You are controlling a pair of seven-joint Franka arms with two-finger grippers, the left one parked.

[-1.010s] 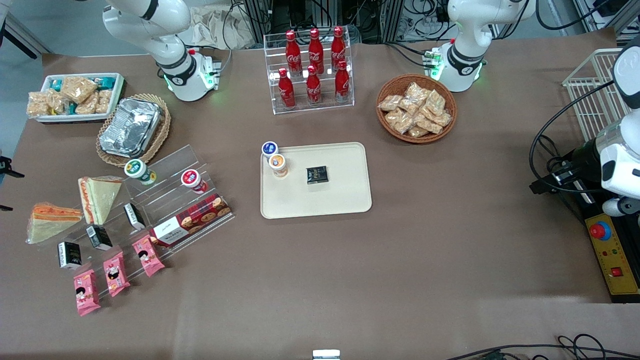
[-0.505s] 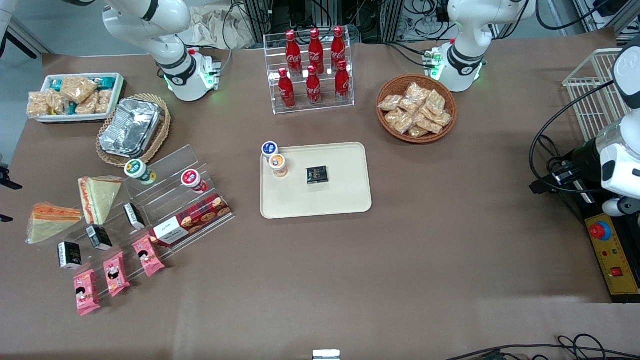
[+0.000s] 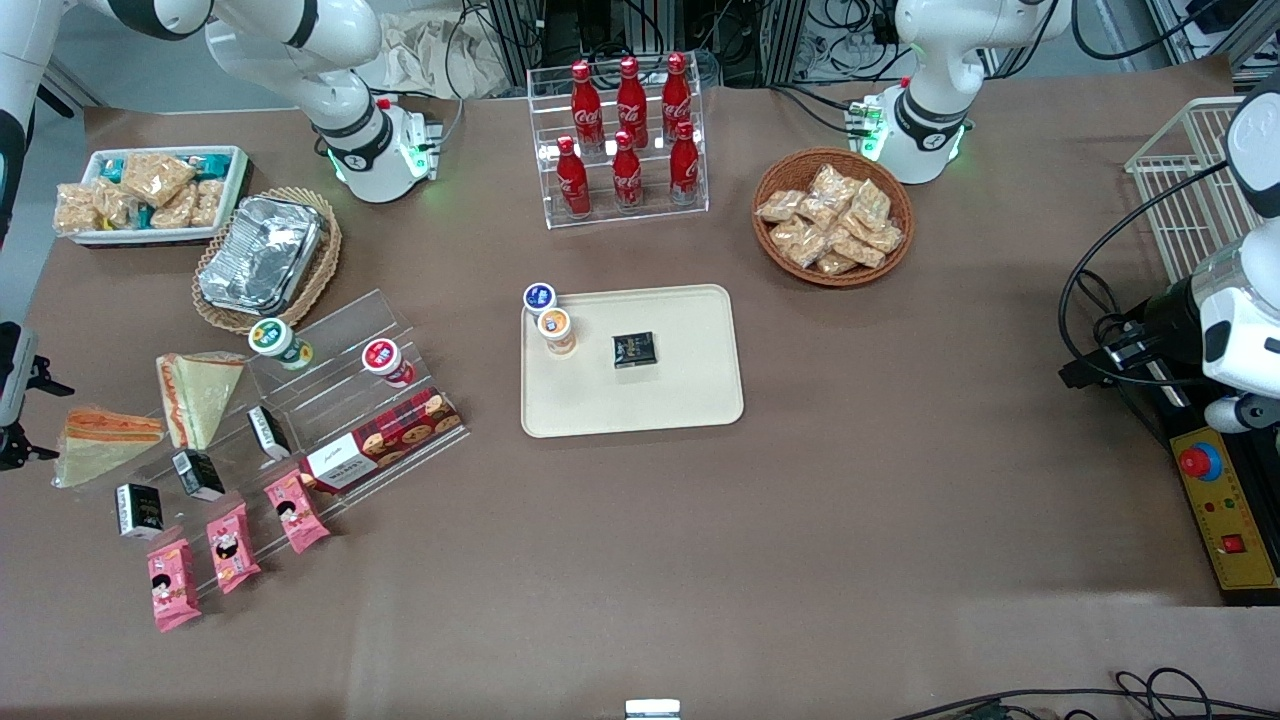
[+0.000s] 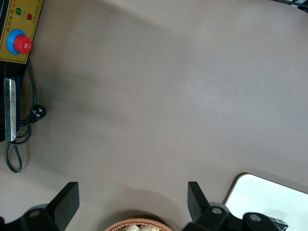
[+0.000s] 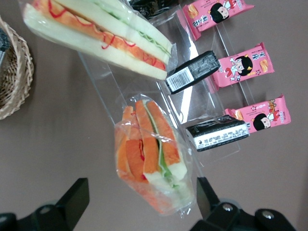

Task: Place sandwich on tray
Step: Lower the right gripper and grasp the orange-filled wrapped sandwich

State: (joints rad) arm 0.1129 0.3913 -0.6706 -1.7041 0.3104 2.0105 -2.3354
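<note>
The gripper hangs above the sandwich at the working arm's end of the surface, its two dark fingers spread wide, one on each side of the wrapped wedge and clear of it, holding nothing. The sandwich lies flat on the end of a clear acrylic stand, its thick orange filling band (with a streak of green beside it) plain to see through the clear wrap. Just beside it rests the white-faced sandwich, close but apart. Nearer the front camera sit three small black boxes and three pink snack packs on the same stand. The tray lies well apart, in the middle of the surface, carrying an orange-lidded cup and a small black packet; a blue-lidded cup stands at its corner, though whether it is on the rim or just off it I cannot tell.
</note>
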